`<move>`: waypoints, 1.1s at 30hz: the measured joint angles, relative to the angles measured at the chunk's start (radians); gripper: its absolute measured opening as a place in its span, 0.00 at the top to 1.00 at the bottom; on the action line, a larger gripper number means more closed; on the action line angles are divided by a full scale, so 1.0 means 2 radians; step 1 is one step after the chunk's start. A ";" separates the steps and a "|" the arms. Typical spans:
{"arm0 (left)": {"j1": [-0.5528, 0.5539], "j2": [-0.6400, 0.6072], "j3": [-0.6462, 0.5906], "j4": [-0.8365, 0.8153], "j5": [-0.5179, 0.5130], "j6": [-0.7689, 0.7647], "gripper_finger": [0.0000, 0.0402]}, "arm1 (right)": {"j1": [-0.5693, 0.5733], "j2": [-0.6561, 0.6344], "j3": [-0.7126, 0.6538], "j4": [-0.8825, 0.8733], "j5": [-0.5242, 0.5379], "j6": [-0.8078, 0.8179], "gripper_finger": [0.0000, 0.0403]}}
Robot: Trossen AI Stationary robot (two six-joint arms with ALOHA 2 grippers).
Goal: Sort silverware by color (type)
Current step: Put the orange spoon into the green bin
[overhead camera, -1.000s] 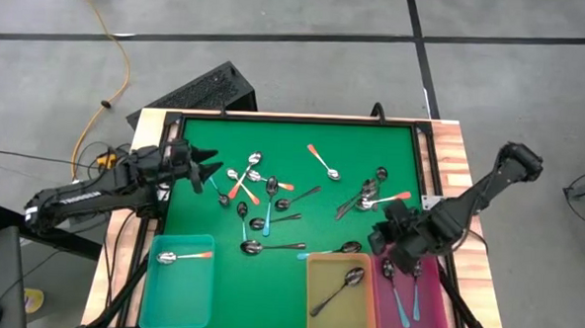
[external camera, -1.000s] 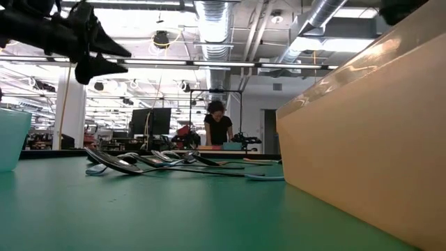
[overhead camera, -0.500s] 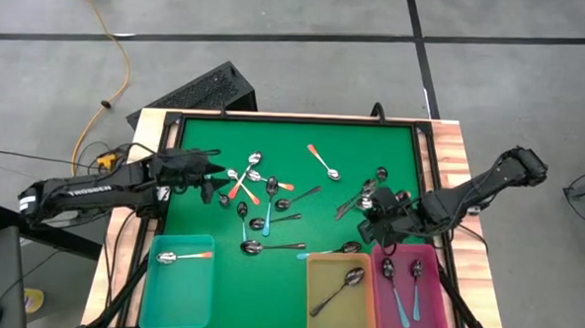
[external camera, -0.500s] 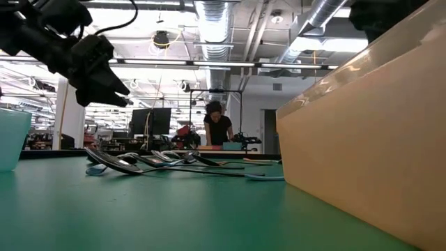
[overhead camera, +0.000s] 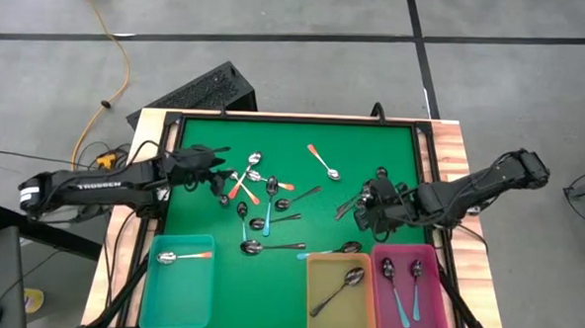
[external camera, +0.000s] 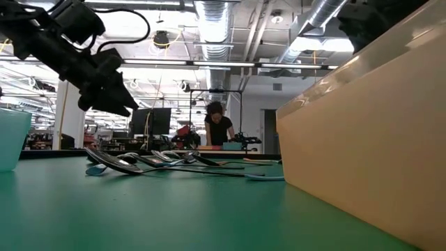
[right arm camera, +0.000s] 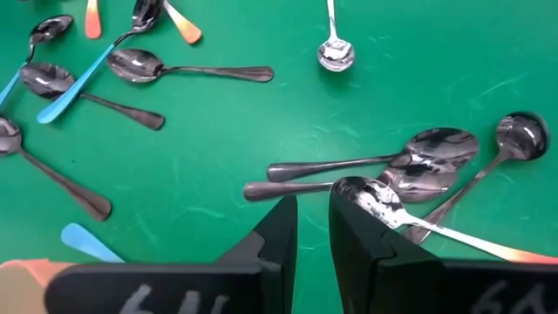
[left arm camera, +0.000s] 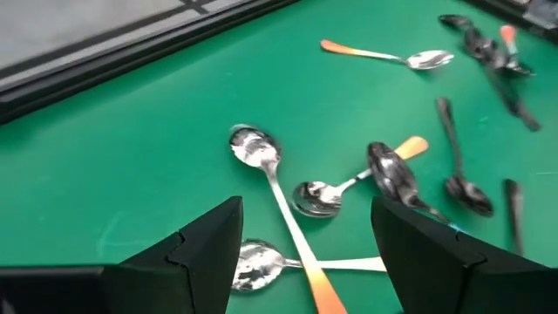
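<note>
three bins (overhead camera: 339,297), about twenty spoons (overhead camera: 268,188)

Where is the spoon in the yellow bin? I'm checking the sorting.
In the high view, the dark spoon lies diagonally in the yellow bin, at the mat's near edge between the teal bin and pink bin.

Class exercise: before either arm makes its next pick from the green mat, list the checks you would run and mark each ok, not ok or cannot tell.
1. Left gripper open over the spoon cluster: ok.
2. Orange-handled spoon lying between its fingers: ok.
3. Right gripper empty, jaws nearly closed: ok.
4. Right gripper over the spoon pile: ok.
5. Spoons in the pile separated for a clean single pick: not ok, they overlap.
6. Teal bin, yellow bin and pink bin have room: ok.
</note>
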 joint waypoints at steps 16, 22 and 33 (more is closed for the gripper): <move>-0.052 0.141 0.000 0.083 -0.097 -0.010 0.41 | -0.003 0.000 0.000 0.000 0.000 -0.001 0.80; -0.053 0.186 0.000 0.088 -0.111 -0.025 0.41 | -0.003 0.000 0.000 0.000 0.000 0.000 0.80; -0.053 0.250 0.000 0.135 -0.110 -0.024 0.41 | -0.003 0.000 0.000 0.001 0.004 0.000 0.80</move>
